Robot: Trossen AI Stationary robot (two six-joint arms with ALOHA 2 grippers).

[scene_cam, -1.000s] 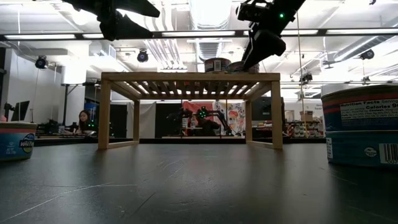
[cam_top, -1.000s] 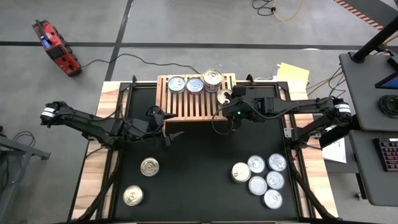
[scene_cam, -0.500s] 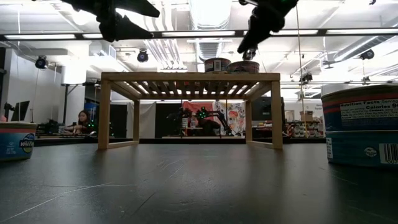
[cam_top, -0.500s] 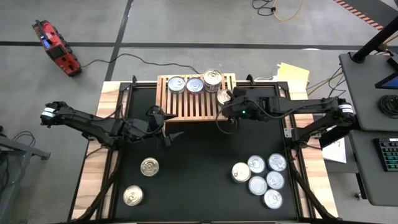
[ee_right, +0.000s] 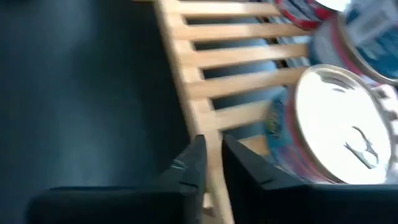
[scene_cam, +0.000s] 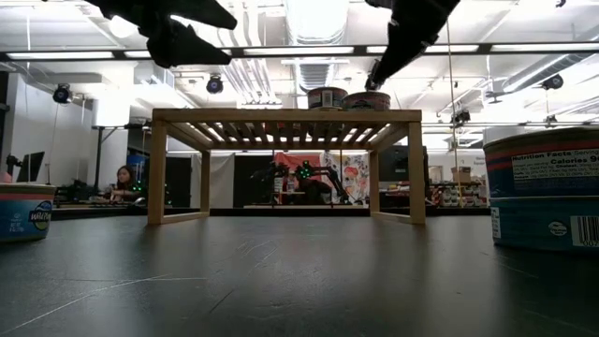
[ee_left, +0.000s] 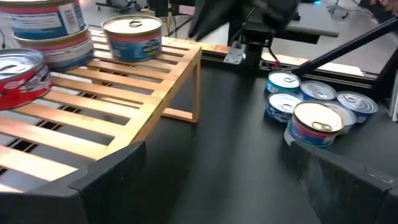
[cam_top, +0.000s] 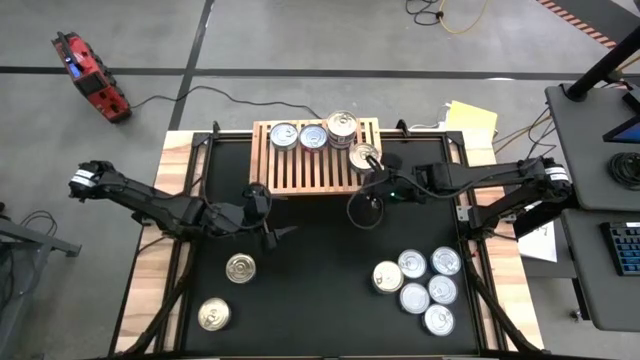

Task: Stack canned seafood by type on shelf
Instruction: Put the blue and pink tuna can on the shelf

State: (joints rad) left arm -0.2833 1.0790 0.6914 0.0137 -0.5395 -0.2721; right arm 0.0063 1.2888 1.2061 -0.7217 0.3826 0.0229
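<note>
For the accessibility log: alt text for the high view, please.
Seen from above, a wooden shelf holds five cans, and the right gripper hangs shut just off its front right corner. The left gripper is open over the mat; more cans wait below.

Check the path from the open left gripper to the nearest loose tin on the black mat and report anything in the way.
Nothing visible blocks it. The open left gripper hovers over bare black mat in front of the light-wood slatted shelf, and the round gold-lidded tin sits just beyond, alone.
</note>
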